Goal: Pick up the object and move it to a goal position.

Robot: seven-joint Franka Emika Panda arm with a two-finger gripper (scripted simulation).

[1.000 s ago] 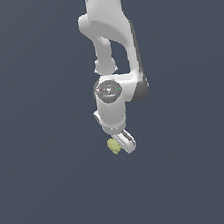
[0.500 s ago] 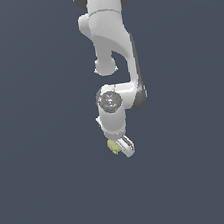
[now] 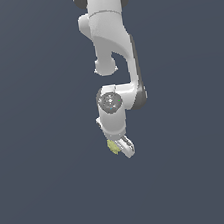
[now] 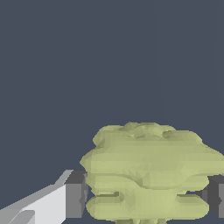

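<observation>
Below the arm's wrist in the exterior view, the gripper (image 3: 120,148) hangs against an even dark blue-grey backdrop; the arm reaches down from the frame's top edge, and no table or surface shows under it; the object (image 3: 113,146), a small pale yellow-green lump, sits at the fingertips, peeking out on the exterior view's left of the white finger; it looks not yet lifted, though nothing here marks a floor; no goal marker is visible, so which way the goal lies cannot be told.

Close up in the wrist view, the object (image 4: 148,173) fills the space between the two dark finger pads (image 4: 75,194); its ridged, bumpy flanks touch a pad on either side, so the claw is closed down to the blob's width and has hold of it; the ridges run across the gap from pad to pad, which puts the long axis roughly along the closing line; the object lies squarely between the fingers, not off to one side; my judgement is that the carry turns on this pinch staying centred.
</observation>
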